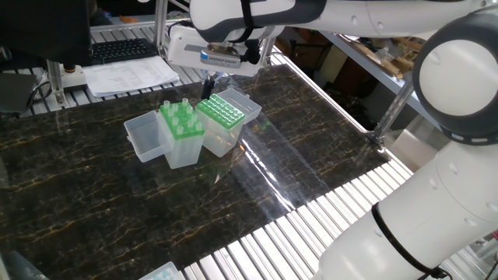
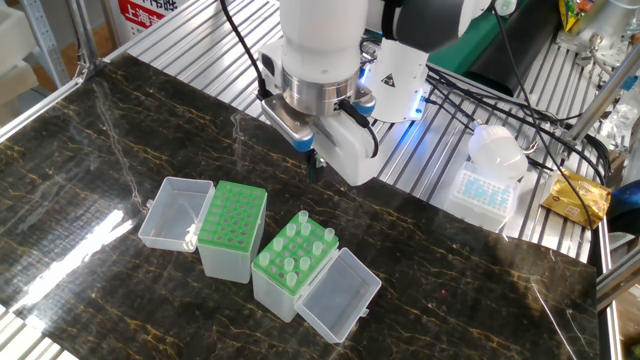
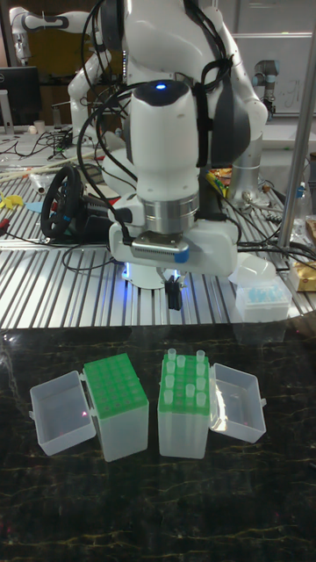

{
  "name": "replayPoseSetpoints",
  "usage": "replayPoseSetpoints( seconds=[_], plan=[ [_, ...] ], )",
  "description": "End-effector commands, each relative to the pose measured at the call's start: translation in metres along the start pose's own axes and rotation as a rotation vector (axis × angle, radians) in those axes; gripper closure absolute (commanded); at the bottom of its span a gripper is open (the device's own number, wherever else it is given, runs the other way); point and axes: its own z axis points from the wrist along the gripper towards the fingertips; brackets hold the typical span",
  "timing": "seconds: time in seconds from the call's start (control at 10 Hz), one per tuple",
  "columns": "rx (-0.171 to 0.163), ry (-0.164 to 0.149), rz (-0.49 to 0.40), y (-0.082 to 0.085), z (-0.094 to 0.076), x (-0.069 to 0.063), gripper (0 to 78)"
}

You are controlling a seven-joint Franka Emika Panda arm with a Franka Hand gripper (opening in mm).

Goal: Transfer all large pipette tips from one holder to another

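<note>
Gripper (image 3: 174,299) above large pipette tips (image 3: 185,379), apart

White arm reaching down, tool (image 3: 173,299) pointing down, fingers close together

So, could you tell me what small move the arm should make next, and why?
Probably straight down onto the large pipette tips. The gripper hangs roughly above their holder, apart from them, nothing visibly in its jaws, while the other holder shows no tips.
</note>
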Motion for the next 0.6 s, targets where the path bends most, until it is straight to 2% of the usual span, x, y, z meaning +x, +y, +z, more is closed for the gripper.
replayPoseSetpoints(
  seconds=[0.1,0.2,0.6],
  plan=[
    [-0.002,-0.004,-0.003,0.0005,-0.0014,-0.0005,77.6],
    [0.0,-0.018,0.0,0.0005,-0.0014,-0.0005,77.6],
    [-0.012,-0.009,-0.004,0.0005,-0.0014,-0.0005,77.6]
  ],
)
